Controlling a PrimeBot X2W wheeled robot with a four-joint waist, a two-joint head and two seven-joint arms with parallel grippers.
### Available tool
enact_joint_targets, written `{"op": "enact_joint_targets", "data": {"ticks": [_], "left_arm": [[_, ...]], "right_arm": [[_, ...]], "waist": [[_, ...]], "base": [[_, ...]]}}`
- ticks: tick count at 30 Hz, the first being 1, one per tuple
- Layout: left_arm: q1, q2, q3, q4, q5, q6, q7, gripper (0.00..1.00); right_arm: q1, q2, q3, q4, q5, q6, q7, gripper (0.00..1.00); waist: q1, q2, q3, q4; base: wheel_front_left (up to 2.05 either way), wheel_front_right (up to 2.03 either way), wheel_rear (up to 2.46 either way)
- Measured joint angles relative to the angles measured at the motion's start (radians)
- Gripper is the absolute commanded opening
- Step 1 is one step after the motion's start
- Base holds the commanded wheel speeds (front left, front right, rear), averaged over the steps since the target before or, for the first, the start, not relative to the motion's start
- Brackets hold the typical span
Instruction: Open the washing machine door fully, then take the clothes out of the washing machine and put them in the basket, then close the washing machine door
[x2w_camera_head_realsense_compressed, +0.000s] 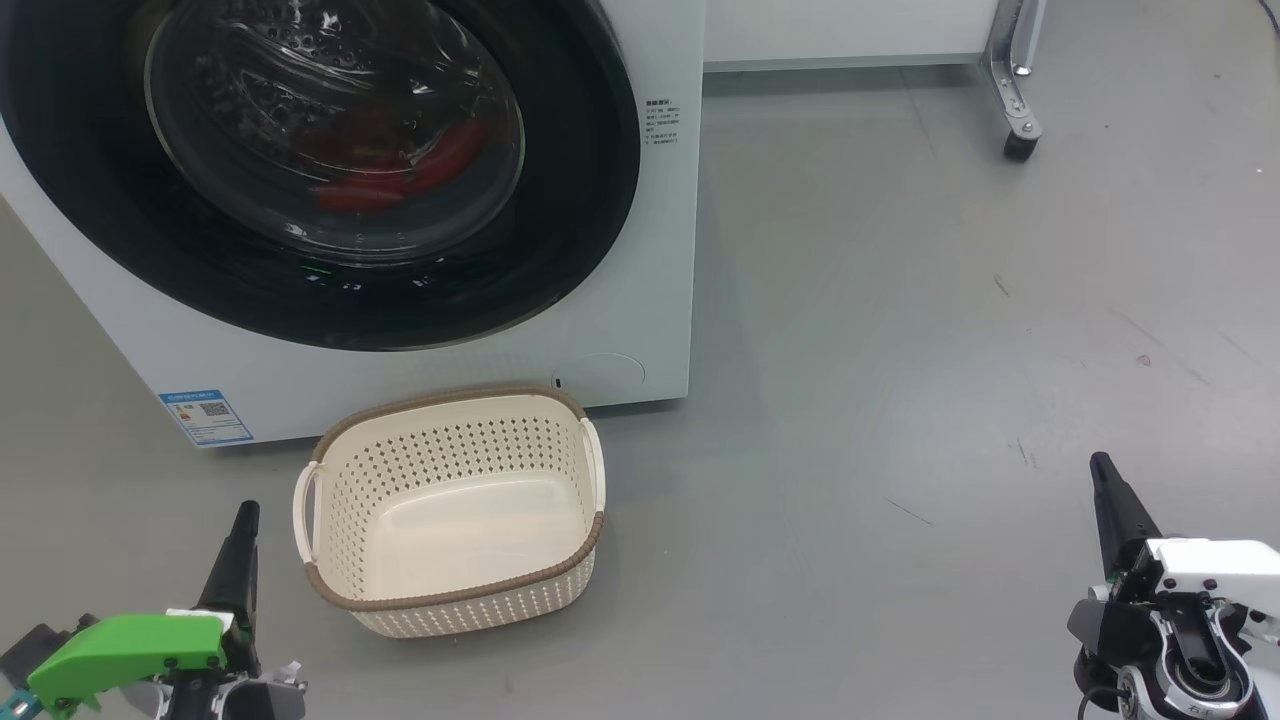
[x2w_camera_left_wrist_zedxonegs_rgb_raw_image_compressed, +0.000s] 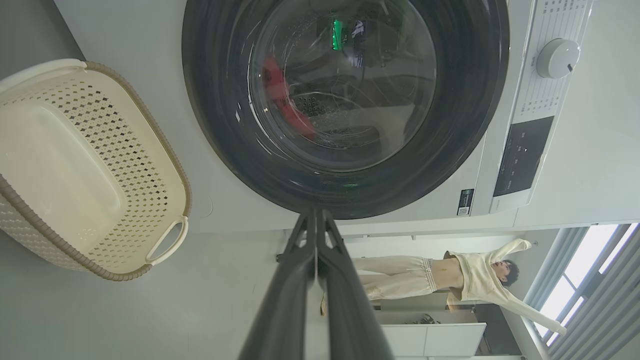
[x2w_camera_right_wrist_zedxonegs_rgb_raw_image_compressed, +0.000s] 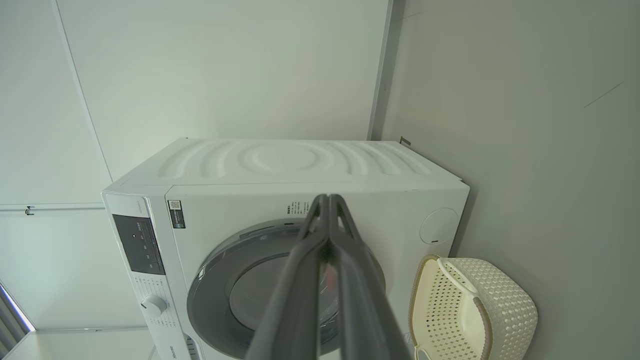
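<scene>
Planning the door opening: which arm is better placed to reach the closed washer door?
Probably left. The left pincer, shut, sits below the washing machine door, beside the basket; the right pincer hangs far off to the side over the floor.

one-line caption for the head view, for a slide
Closed washing machine door, red clothes inside, empty basket in front, left claw and right claw shut.

The left tool (x2w_camera_head_realsense_compressed: 245, 518) has long, tapering dark fingers above a bright green plastic cover (x2w_camera_head_realsense_compressed: 125, 645) dotted with small dark screws. The right tool (x2w_camera_head_realsense_compressed: 1104, 472) has matching dark fingers, a glossy white housing (x2w_camera_head_realsense_compressed: 1212, 562) and a round black-and-silver joint (x2w_camera_head_realsense_compressed: 1195, 682).
</scene>
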Motion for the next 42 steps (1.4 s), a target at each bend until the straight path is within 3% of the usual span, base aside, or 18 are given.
{"op": "enact_joint_targets", "data": {"ticks": [36, 37, 38, 39, 42], "left_arm": [[0.0, 0.0, 0.0, 0.0, 0.0, 0.0, 0.0, 0.0], [0.001, -0.001, 0.0, 0.003, 0.0, 0.001, 0.0, 1.0], [0.005, -0.005, 0.0, 0.011, 0.001, 0.001, 0.0, 0.0], [0.014, -0.011, -0.001, 0.024, 0.002, 0.001, 0.0, 1.0], [0.045, -0.025, -0.003, 0.056, 0.002, 0.001, 0.0, 1.0]], "right_arm": [[0.0, 0.0, 0.0, 0.0, 0.0, 0.0, 0.0, 0.0], [0.001, 0.001, 0.0, 0.003, 0.0, -0.001, 0.0, 1.0], [0.005, 0.004, 0.0, 0.011, 0.0, -0.001, 0.0, 0.0], [0.014, 0.009, 0.0, 0.022, 0.0, -0.001, 0.0, 1.0], [0.051, 0.026, 0.001, 0.056, 0.0, -0.001, 0.0, 1.0]], "waist": [[0.0, 0.0, 0.0, 0.0], [0.0, 0.0, 0.0, 0.0], [0.0, 0.0, 0.0, 0.0], [0.0, 0.0, 0.0, 0.0], [0.0, 0.0001, 0.0, 0.0]], "base": [[0.0, 0.0, 0.0], [0.0, 0.0, 0.0], [0.0, 0.0, 0.0], [0.0, 0.0, 0.0], [0.0, 0.0, 0.0]]}}
